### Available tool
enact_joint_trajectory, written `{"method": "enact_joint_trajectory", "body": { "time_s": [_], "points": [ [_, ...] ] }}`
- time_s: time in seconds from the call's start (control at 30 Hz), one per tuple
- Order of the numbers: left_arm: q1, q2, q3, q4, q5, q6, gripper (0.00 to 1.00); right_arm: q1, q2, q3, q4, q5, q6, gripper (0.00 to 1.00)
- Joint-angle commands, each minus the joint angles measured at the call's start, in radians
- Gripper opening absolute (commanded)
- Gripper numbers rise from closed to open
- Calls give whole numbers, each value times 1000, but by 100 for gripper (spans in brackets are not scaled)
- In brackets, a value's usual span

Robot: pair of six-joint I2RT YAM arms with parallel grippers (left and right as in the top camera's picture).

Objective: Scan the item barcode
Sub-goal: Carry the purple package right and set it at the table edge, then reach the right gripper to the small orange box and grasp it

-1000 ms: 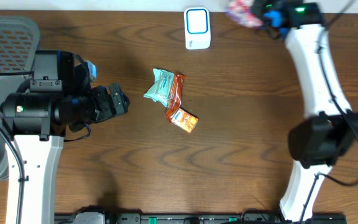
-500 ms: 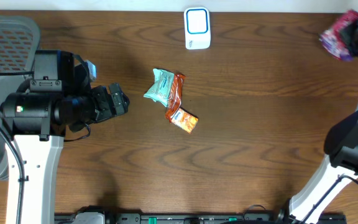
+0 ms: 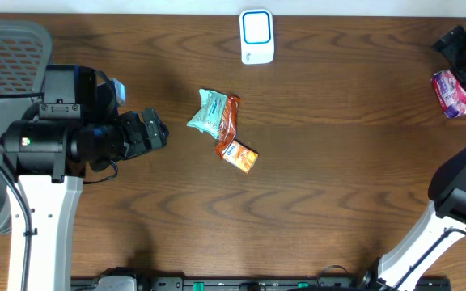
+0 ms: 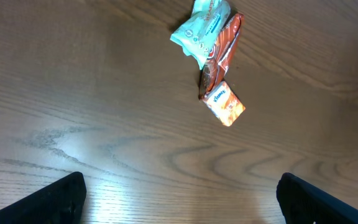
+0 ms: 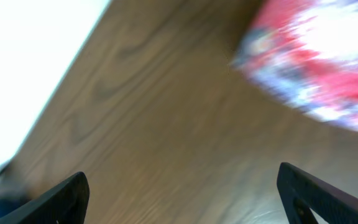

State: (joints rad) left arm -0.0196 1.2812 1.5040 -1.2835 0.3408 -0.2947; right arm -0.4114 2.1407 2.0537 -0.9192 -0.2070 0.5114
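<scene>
Clearly, the pink packet [image 3: 458, 93] lies beyond the spread right fingers [image 5: 64, 198], just released.

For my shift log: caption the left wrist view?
Open left gripper over wooden table; teal packet, red-orange wrapper, small orange packet ahead.

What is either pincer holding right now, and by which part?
Nothing is held. The left pincer stands open above the table. The right pincer is open too, and the pink packet lies clear of its fingers.

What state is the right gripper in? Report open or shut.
Open. The right gripper shows fingers wide apart, nothing between them; the pink packet lies beyond on the table.
</scene>
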Motion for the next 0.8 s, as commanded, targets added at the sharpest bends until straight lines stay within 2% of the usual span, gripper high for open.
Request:
{"method": "enact_joint_trajectory", "body": {
  "time_s": [0.0, 0.17, 0.3, 0.4, 0.5, 0.6, 0.77],
  "points": [
    [5, -1, 11, -4, -3, 2, 98, 26, -92, 23, -5, -275, -53, 92],
    [5, -1, 11, -4, -3, 2, 98, 117, -151, 23, -127, -514, -222, 91],
    [5, -1, 11, -4, -3, 2, 98, 239, -159, 22, -327, -526, -373, 88],
    [5, -1, 11, -4, -3, 2, 98, 364, -158, 4, -451, -460, -459, 87],
    [5, -1, 11, -4, -3, 2, 98, 496, -158, -16, -528, -350, -465, 88],
    [5, -1, 11, -4, -3, 2, 98, 620, -158, -36, -541, -257, -464, 99],
    [5, -1, 11, -4, -3, 2, 98, 782, -158, -39, -507, -84, -422, 99]
  ]
}}
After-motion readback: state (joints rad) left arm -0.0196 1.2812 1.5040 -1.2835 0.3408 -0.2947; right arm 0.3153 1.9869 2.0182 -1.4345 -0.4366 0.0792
